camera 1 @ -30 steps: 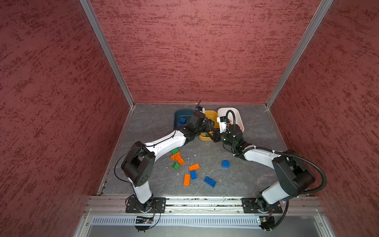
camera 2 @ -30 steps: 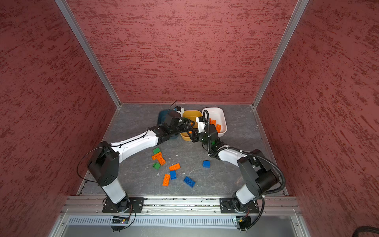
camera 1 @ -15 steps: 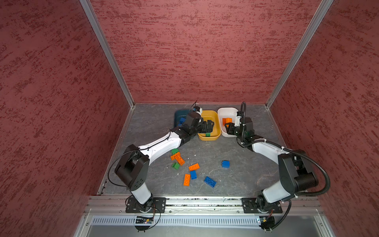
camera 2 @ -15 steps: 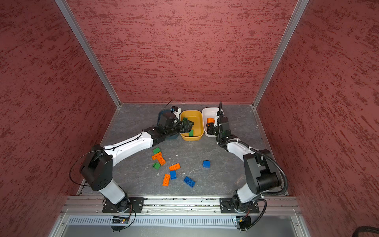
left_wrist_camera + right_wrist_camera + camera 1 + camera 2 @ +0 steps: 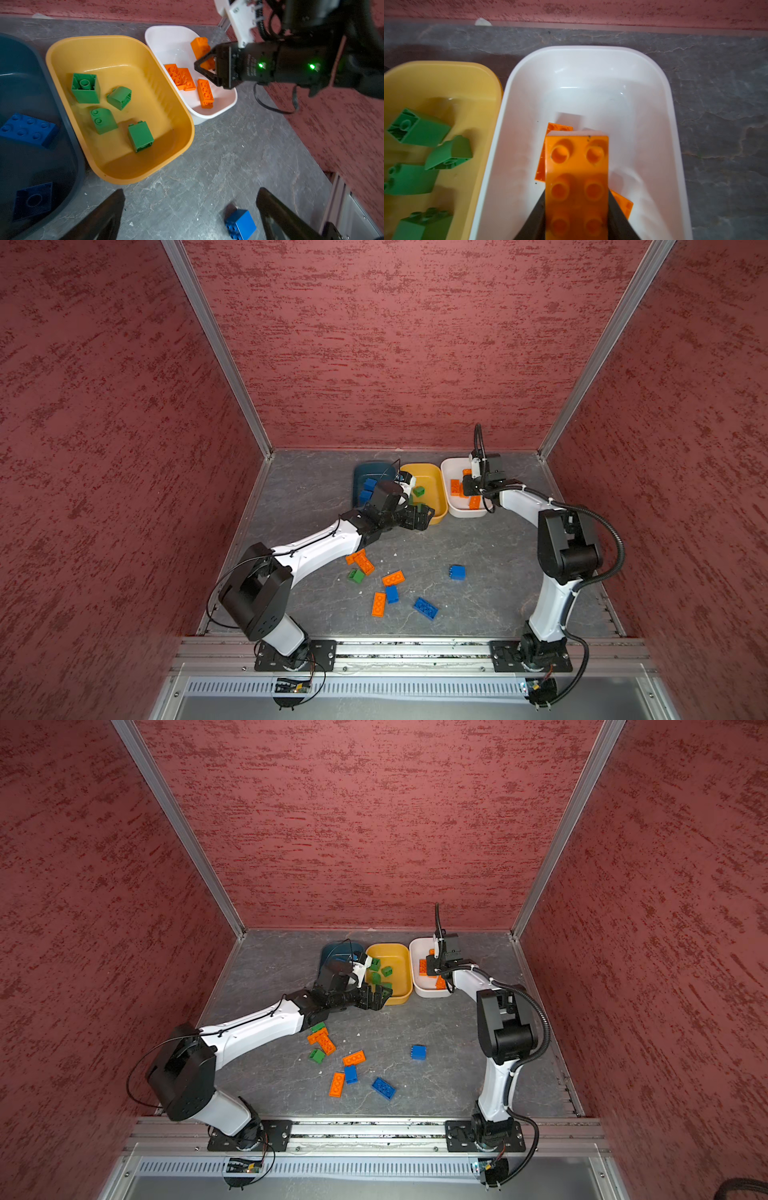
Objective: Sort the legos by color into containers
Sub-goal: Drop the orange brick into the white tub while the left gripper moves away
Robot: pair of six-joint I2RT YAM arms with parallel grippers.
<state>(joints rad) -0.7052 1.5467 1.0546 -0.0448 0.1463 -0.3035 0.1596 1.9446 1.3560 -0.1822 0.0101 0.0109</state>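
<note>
The left arm and right arm pair white shells with boxy black joint housings, thin black cables, a ribbed black hose, screwed black base plates and two green lights.

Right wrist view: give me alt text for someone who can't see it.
The right tool grips a long orange brick above the white tub, where other orange bricks lie. Beside it, the yellow tub holds green bricks.

In a top view we lose the near part of the teal tub behind the left arm. In the right wrist view the long orange brick covers most of the orange bricks under it, and the yellow tub runs off the edge.
</note>
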